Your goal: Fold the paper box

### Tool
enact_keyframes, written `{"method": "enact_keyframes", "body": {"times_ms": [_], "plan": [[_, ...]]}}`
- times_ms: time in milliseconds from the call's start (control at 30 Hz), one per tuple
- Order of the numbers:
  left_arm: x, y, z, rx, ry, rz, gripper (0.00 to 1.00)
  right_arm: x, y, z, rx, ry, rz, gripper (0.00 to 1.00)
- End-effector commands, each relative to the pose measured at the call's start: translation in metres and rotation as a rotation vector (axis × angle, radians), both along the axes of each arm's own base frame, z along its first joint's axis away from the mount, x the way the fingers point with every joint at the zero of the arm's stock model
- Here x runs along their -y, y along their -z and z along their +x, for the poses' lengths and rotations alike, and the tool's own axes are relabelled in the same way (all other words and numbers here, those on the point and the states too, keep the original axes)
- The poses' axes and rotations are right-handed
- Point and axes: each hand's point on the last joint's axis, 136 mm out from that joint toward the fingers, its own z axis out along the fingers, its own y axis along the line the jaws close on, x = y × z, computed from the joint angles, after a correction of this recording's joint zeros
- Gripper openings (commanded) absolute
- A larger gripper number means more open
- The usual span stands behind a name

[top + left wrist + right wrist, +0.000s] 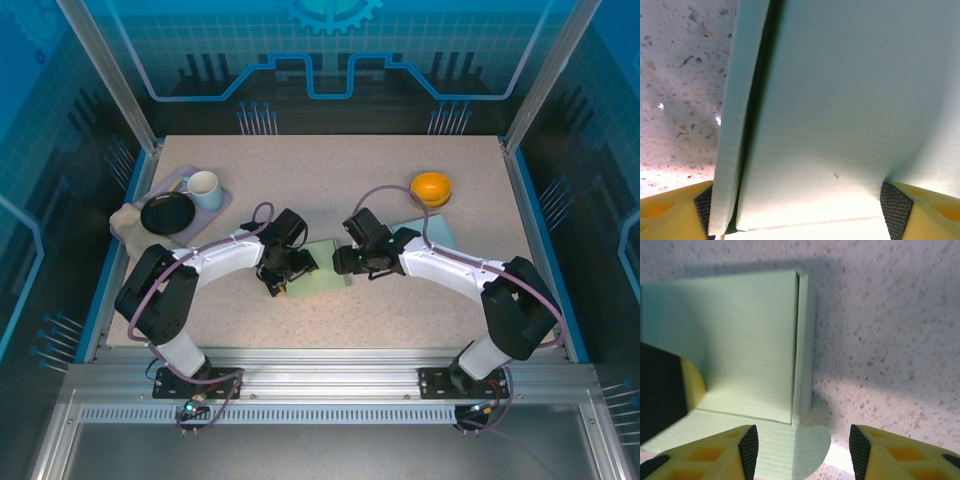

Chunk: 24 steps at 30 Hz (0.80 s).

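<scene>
With left tool (288,271) squeezing the pale green paper box (324,272) at the middle of the speckled tabletop (330,190), push its round flap (811,456) in gently with the open, empty right tool (804,442).

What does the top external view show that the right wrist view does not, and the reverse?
Top external: the left arm and right arm, an orange bowl, and a tray bearing a white mug and black plate. Right wrist: up close, an upright wall and rounded tab by the right gripper. Both: the pale green paper box on the speckled table.
</scene>
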Motion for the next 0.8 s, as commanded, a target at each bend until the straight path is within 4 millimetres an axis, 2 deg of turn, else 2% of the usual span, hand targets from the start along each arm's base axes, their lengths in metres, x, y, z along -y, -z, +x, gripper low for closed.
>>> {"method": "enact_keyframes", "body": {"times_ms": [0,200,433,767], "plan": [[-0.011,0.013,-0.005,-0.025,0.015,0.077,0.84,-0.008,0.014,-0.015,-0.076,0.011,0.062,0.53],[-0.013,0.015,-0.008,-0.030,0.014,0.080,0.84,-0.020,0.030,-0.028,-0.142,0.013,0.110,0.53],[-0.014,0.017,-0.009,-0.032,0.012,0.084,0.84,-0.028,0.035,-0.038,-0.199,0.019,0.162,0.51],[-0.014,0.016,-0.009,-0.032,0.012,0.084,0.84,-0.032,0.025,-0.038,-0.187,0.006,0.187,0.41]]}}
